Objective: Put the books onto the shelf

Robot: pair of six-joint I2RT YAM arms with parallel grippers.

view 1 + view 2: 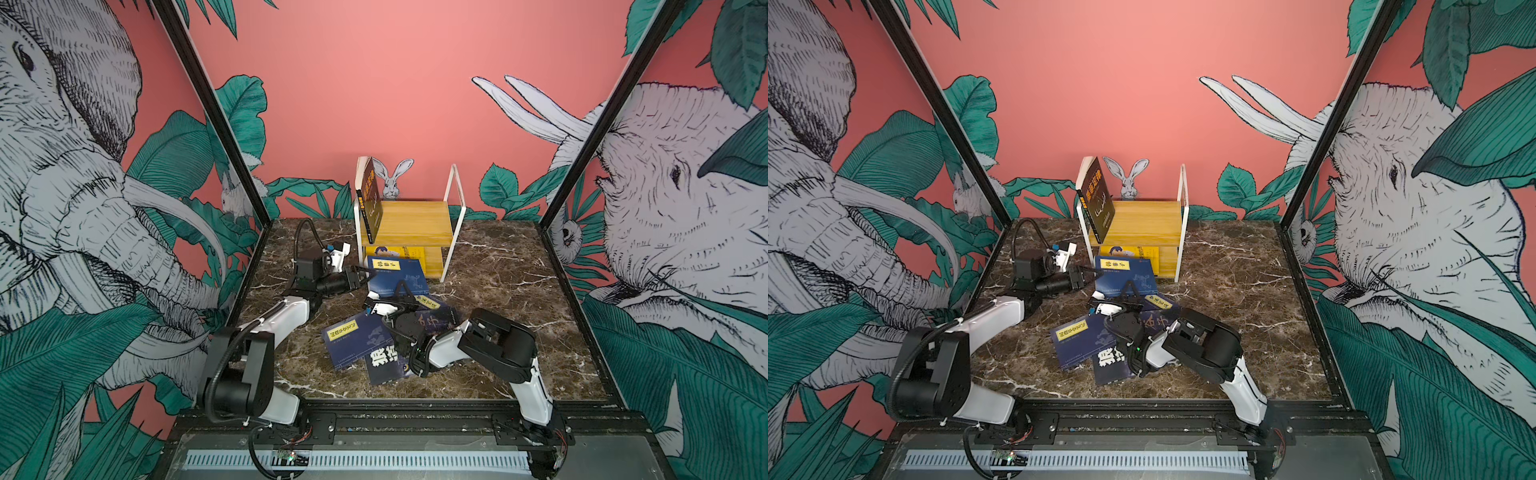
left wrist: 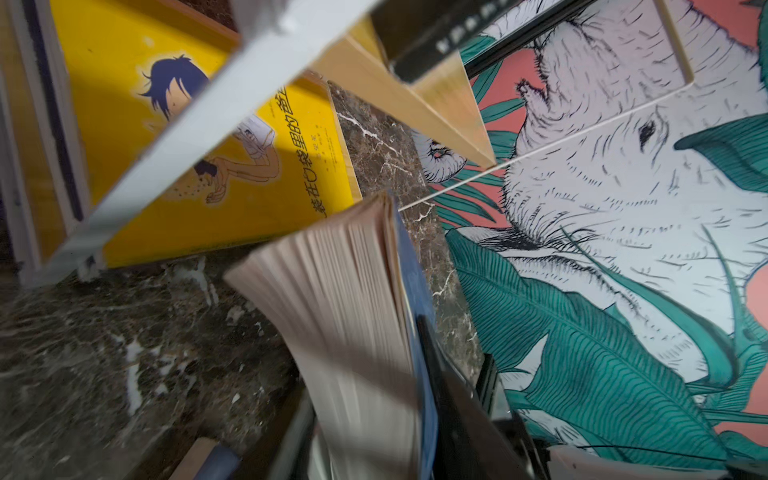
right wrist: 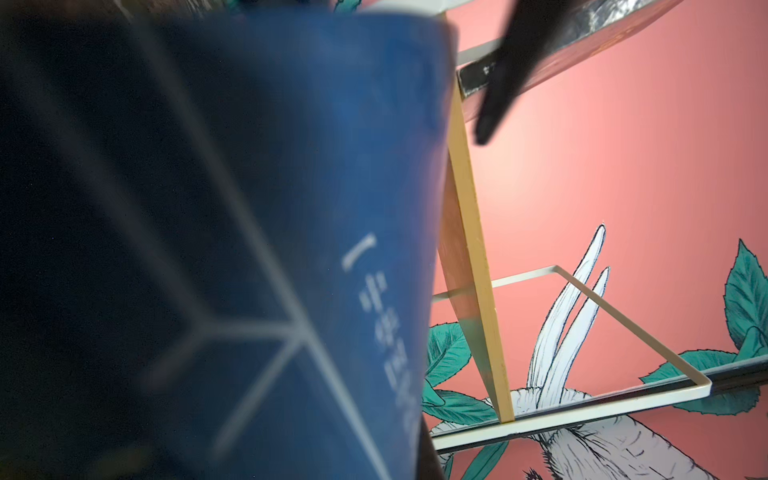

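A navy yellow-labelled paperback (image 1: pixel 399 272) stands before the wooden white-framed shelf (image 1: pixel 411 220), right jaws clamped on it, left jaws astride, grip unclear.

In both top views you look down from above the front edge across the table (image 1: pixel 498 291) to the shelf (image 1: pixel 409 220). Your wrist cameras press close to the navy book (image 2: pixel 332 311), both catching the shelf.

Both top views are bright and evenly lit, with soft shadows on the worktop (image 1: pixel 498 316) and bent edges. Blur smears the navy book (image 2: pixel 353 332) in the left wrist view. The right wrist view shows it out of focus, with glare on the dark book (image 3: pixel 582 45).
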